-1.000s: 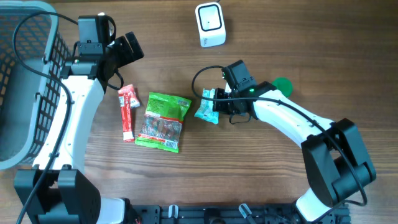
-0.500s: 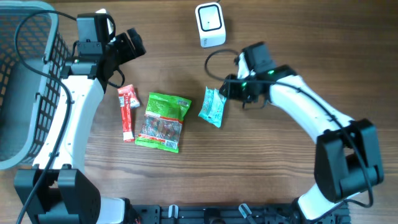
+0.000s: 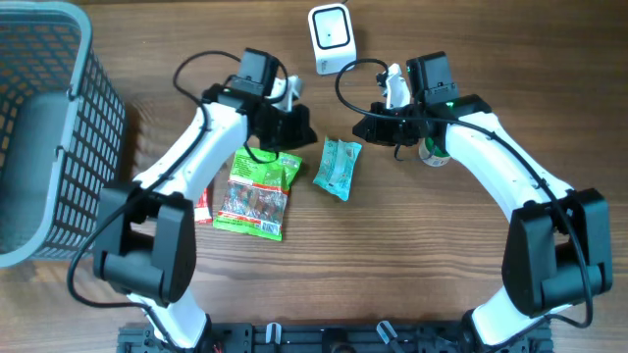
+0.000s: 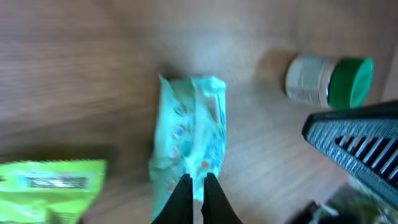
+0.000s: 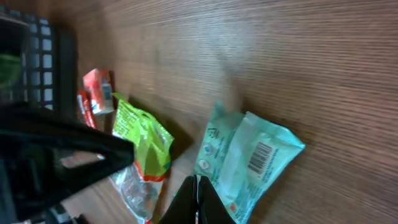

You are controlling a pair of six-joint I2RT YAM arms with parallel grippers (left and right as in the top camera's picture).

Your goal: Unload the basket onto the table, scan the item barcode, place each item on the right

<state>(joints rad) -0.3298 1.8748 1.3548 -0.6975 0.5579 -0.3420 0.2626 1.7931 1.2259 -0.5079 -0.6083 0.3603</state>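
The item, a teal packet (image 3: pixel 338 168), lies flat on the wooden table below the white barcode scanner (image 3: pixel 331 37). Its barcode (image 5: pixel 263 156) faces up in the right wrist view. My left gripper (image 3: pixel 303 131) hangs just left of the packet's top, shut and holding nothing; in its wrist view the fingertips (image 4: pixel 198 185) hover over the packet (image 4: pixel 189 134). My right gripper (image 3: pixel 362 127) is just right of the packet's top, also shut and empty. In its own view it (image 5: pixel 196 185) sits above the near edge of the packet (image 5: pixel 249 163).
A green snack bag (image 3: pixel 257 191) lies left of the packet, with a red packet (image 3: pixel 203 204) partly hidden under the left arm. A green-capped bottle (image 3: pixel 435 152) lies beneath the right arm. A grey basket (image 3: pixel 44 127) fills the far left.
The right gripper released the teal packet onto the table, drew back toward the scanner and shut. The left arm swung from beside the basket to the middle and shut.
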